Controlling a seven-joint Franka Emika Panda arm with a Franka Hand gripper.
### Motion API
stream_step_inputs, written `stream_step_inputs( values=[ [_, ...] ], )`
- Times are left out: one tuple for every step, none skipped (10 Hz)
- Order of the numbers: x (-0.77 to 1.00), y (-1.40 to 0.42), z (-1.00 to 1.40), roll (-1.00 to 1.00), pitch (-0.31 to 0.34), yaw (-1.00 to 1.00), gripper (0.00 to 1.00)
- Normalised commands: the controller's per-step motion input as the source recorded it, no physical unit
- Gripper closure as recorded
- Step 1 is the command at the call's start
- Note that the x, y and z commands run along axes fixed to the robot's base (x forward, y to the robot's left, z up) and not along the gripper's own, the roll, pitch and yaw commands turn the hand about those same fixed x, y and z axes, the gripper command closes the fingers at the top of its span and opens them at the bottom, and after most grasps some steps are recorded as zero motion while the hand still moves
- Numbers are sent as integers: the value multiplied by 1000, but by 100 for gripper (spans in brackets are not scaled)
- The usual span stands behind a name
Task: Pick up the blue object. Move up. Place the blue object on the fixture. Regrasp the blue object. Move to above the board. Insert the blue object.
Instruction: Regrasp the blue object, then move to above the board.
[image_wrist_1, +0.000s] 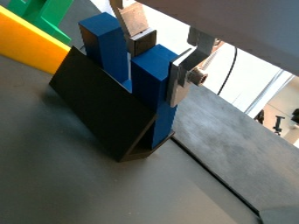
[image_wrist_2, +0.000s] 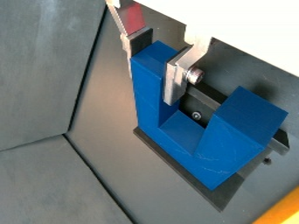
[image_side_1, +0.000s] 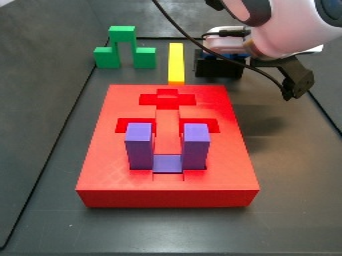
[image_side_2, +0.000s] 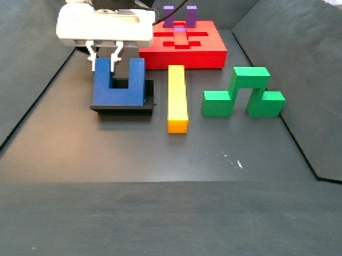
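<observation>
The blue object (image_wrist_1: 152, 74) (image_wrist_2: 228, 118) (image_side_2: 118, 88) stands with both prongs up on the black fixture (image_wrist_1: 100, 109) (image_side_2: 120, 105). In both wrist views my gripper (image_wrist_1: 160, 66) (image_wrist_2: 158, 66) straddles one prong near its top. Its dark pad presses one face and its silver plate lies on the opposite face, so it is shut on that prong. From a side view, the gripper (image_side_2: 107, 60) hangs at a slant over the block. The red board (image_side_1: 120, 170) (image_side_2: 201, 55) lies beyond the fixture, its cross-shaped recess (image_side_1: 167, 98) partly filled.
A purple U-shaped block (image_side_1: 163, 145) (image_side_2: 190, 18) sits in the board. A yellow bar (image_side_2: 177, 95) (image_wrist_1: 30, 44) lies right beside the fixture. A green stepped block (image_side_2: 243, 90) (image_side_1: 123, 50) stands past the bar. Cables trail from the arm (image_side_1: 287, 30).
</observation>
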Motion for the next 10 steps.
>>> stream_step_inputs(
  values=[
    [0,0,0,0,0,0,100],
    [0,0,0,0,0,0,100],
    [0,0,0,0,0,0,100],
    [0,0,0,0,0,0,100],
    [0,0,0,0,0,0,100],
    [0,0,0,0,0,0,100],
    [0,0,0,0,0,0,100],
    [0,0,0,0,0,0,100],
    [0,0,1400,0,0,0,100],
    [7,-19,1400,-13,-35,-84,100]
  ],
)
